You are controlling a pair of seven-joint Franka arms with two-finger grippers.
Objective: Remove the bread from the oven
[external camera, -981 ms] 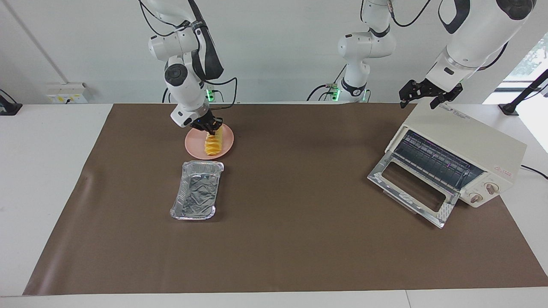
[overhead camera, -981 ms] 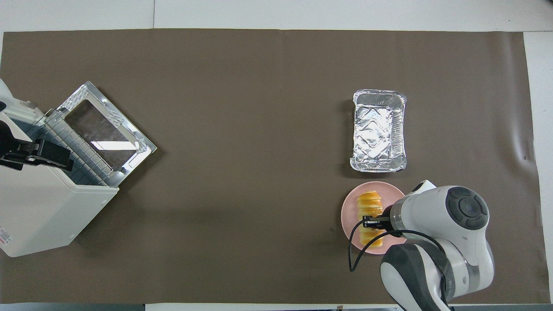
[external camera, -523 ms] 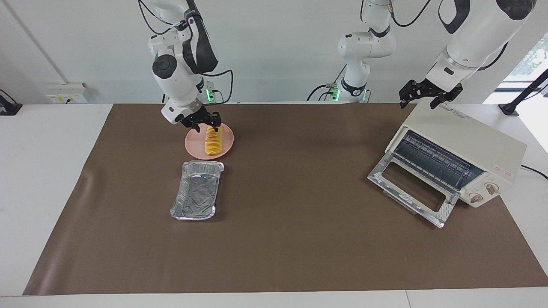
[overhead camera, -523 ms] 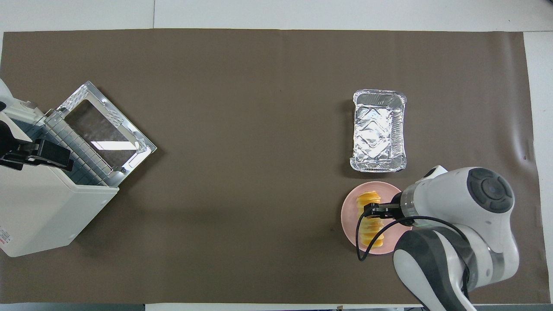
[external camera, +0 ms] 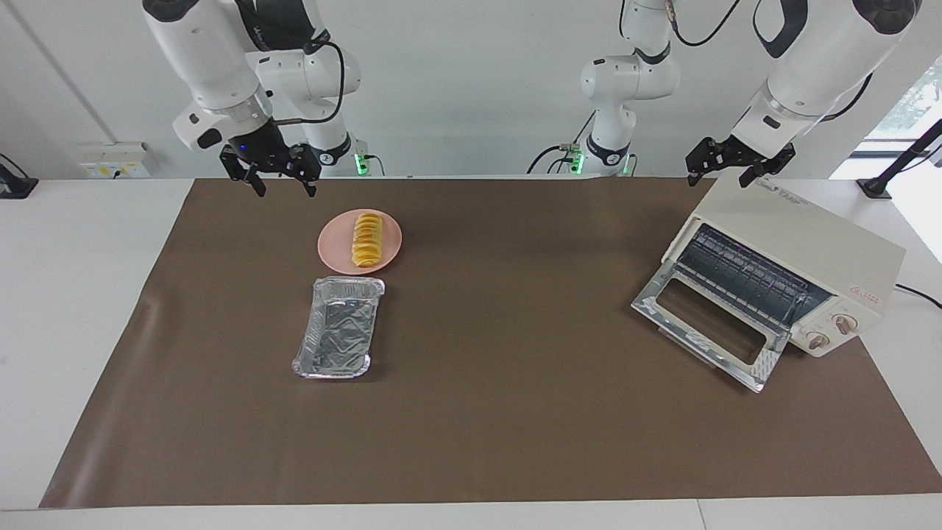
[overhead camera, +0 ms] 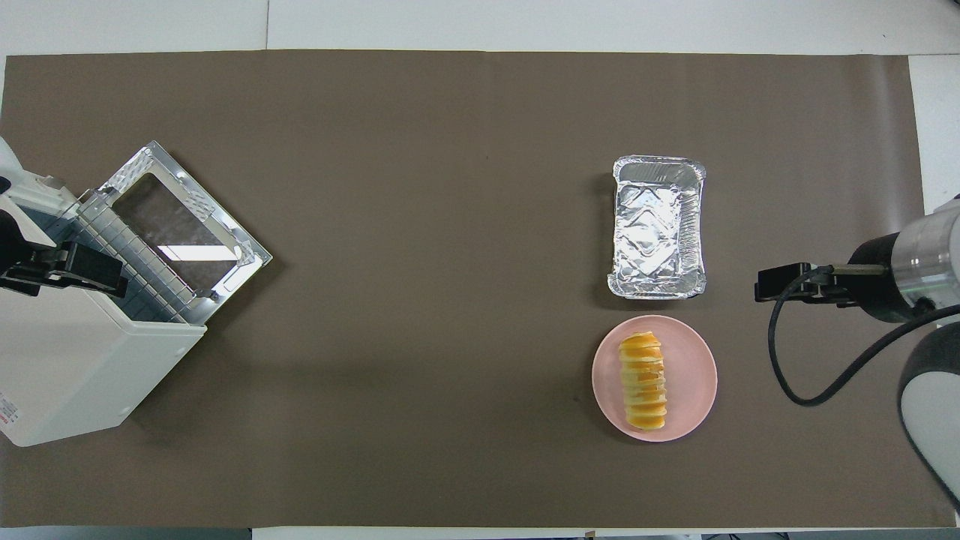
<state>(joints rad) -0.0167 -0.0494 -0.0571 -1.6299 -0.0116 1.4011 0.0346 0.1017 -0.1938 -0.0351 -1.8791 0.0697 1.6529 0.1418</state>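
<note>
The golden ridged bread [external camera: 366,239] lies on a pink plate [external camera: 331,252], also in the overhead view [overhead camera: 643,381] on that plate [overhead camera: 694,375]. My right gripper [external camera: 285,188] is open and empty, raised over the mat beside the plate toward the right arm's end [overhead camera: 759,285]. The cream oven [external camera: 809,243] stands at the left arm's end with its door [external camera: 706,324] dropped open and its dark rack [external camera: 743,276] bare. My left gripper [external camera: 720,179] waits open over the oven's top [overhead camera: 112,279].
An empty silver foil tray [external camera: 340,337] sits on the brown mat just farther from the robots than the plate, also in the overhead view [overhead camera: 658,225]. The oven [overhead camera: 75,375] and its open door [overhead camera: 180,225] take up the left arm's end.
My right gripper has lifted off the bread and swung up and away toward the right arm's end. The bread stays on the plate. The left arm has not moved.
</note>
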